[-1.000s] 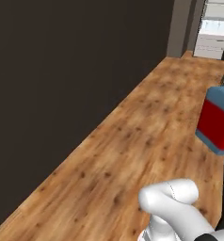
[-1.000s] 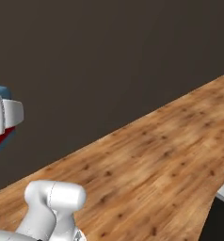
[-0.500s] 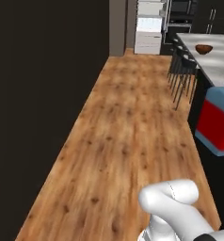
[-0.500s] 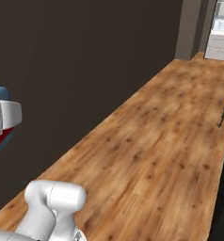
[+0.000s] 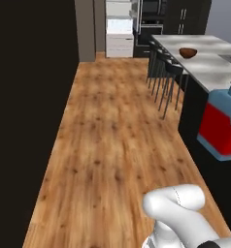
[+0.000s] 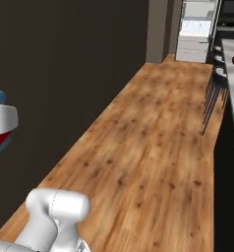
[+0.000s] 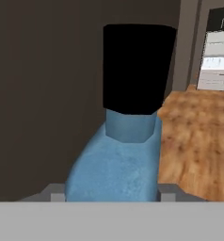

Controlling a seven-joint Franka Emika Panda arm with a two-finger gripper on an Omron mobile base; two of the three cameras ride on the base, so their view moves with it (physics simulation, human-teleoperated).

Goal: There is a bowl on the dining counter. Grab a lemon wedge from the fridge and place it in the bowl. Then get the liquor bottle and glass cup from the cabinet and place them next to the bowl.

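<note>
Base swung toward the dining counter point(image 5: 209, 72); my gripper point(image 7: 113, 195) stayed clamped on the liquor bottle point(image 7: 128, 141); carry upright, set beside bowl point(image 5: 188, 52).

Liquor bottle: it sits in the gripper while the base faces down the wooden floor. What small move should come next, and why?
Probably keep the grip and drive on toward the dining counter. The liquor bottle is between the fingers of the gripper, its black cap close to the hand camera, while the bowl it belongs beside lies far ahead on that counter, past the stools.
</note>
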